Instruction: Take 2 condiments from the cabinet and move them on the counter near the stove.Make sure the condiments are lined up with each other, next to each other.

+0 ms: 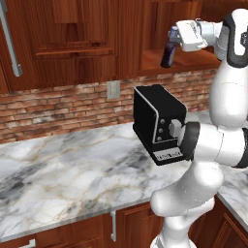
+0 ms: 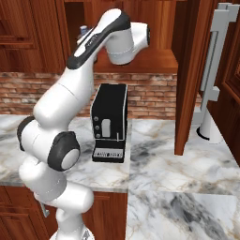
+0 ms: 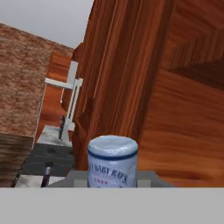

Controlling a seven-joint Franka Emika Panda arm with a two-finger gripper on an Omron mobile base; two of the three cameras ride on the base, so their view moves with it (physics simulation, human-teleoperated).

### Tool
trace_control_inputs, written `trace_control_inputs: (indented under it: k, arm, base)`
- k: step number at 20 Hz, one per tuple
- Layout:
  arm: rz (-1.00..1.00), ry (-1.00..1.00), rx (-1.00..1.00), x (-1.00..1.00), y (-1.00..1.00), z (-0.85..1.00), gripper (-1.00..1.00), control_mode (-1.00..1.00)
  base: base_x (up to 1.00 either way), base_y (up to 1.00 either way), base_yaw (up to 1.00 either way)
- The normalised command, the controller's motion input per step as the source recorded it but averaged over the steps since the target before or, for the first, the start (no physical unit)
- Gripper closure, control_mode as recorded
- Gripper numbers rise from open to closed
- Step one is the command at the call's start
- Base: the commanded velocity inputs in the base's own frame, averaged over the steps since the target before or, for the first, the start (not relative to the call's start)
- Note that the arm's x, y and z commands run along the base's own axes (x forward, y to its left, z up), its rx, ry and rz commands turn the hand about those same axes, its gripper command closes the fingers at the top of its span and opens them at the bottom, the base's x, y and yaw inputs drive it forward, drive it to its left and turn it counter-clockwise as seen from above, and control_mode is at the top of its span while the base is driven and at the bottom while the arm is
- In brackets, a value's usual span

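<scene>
We can see the gripper's (image 1: 173, 42) fingers closed around the bottle (image 1: 169, 47), so its grip is clear. In the hand view the bottle's (image 3: 112, 161) body is cut off below its cap.

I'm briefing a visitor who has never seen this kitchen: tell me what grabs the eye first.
The white arm dominates, reaching up so its gripper meets a dark bottle at the front edge of the open cabinet. Below it, a black coffee machine sits on the marble counter against the brick wall. The hand view shows the bottle's bluish cap close up.
</scene>
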Motion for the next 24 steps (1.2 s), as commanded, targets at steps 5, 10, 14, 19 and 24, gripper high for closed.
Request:
trace_control_inputs:
  k: [5, 10, 14, 19, 24]
  arm:
    - [-0.05, -0.12, 0.00, -1.00, 0.14, 0.32, 1.00, -1.00]
    - [-0.05, 0.00, 0.00, -1.00, 0.01, 0.39, 1.00, -1.00]
    - [-0.03, 0.02, -0.02, -1.00, 0.00, 0.02, 1.00, -1.00]
    - [-0.02, 0.09, -0.03, -1.00, 0.09, -0.30, 1.00, -1.00]
    - [0.00, 0.07, 0.00, -0.86, 0.27, -0.60, 1.00, -1.00]
  base:
    - [0.00, 0.00, 0.00]
    - [0.00, 0.00, 0.00]
    - [0.00, 0.00, 0.00]
    - [0.00, 0.00, 0.00]
    - [0.00, 0.00, 0.00]
